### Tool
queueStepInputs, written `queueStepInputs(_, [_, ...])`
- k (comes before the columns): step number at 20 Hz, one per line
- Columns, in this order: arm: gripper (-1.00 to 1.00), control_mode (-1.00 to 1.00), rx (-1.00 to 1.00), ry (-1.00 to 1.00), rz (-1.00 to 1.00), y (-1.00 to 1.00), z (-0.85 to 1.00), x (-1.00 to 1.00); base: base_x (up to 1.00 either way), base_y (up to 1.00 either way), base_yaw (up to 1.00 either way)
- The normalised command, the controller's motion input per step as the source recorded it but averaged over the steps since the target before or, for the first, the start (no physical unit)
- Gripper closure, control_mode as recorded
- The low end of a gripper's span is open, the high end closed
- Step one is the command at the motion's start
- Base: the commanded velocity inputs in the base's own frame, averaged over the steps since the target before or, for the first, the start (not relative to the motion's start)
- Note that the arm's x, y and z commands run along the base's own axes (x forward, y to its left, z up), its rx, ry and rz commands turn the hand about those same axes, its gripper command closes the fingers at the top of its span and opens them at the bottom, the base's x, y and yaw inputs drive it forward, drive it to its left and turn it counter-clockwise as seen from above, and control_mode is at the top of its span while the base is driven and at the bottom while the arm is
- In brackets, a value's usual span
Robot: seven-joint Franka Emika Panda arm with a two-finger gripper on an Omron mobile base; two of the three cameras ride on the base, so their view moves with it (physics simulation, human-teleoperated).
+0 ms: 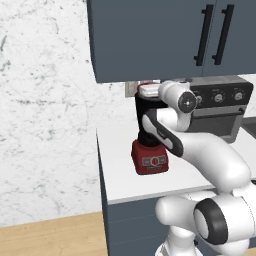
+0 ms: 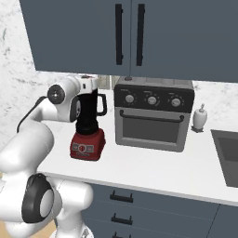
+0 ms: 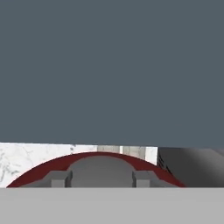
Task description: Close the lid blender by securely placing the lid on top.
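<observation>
White counter (image 2: 153, 169) runs under dark cabinets (image 2: 139, 32), with a toaster oven (image 2: 153, 114) just beside the blender (image 2: 88, 125). At the jar's top, the lid (image 3: 39, 173) sits between the end effector (image 3: 101, 178) fingers, which pinch its grey knob (image 3: 101, 168). It looks light, rigid and smooth, so the knob is the best hold.

Flat, even rendered light is filling all three views, showing no single source. The counter (image 2: 153, 167) is reading bright white without glare, the cabinets (image 2: 139, 32) are staying dull, shadows are appearing faint, and edges are looking slightly soft and pixelated.
</observation>
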Motion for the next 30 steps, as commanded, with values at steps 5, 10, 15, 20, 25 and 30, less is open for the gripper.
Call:
queueStepInputs(5, [1.0, -1.0, -0.02, -0.1, 0.0, 0.0, -0.53, 0.08, 0.0, 0.0, 0.0])
queueStepInputs(10, [1.0, -1.0, -0.02, -0.09, 0.0, 0.13, -0.42, 0.13, 0.0, 0.0, 0.0])
queueStepInputs(15, [1.0, -1.0, -0.05, 0.02, 0.0, 0.25, -0.3, 0.03, 0.0, 0.0, 0.0])
queueStepInputs(20, [1.0, -1.0, -0.1, 0.16, 0.0, 0.03, -0.35, -0.1, 0.0, 0.0, 0.0])
queueStepInputs(25, [-1.0, -1.0, -0.06, 0.29, -0.01, -0.04, -0.03, -0.65, 0.0, 0.0, 0.0])
queueStepInputs(30, [-1.0, -1.0, -0.03, 0.26, -0.02, -0.1, 0.0, -0.83, 0.0, 0.0, 0.0])
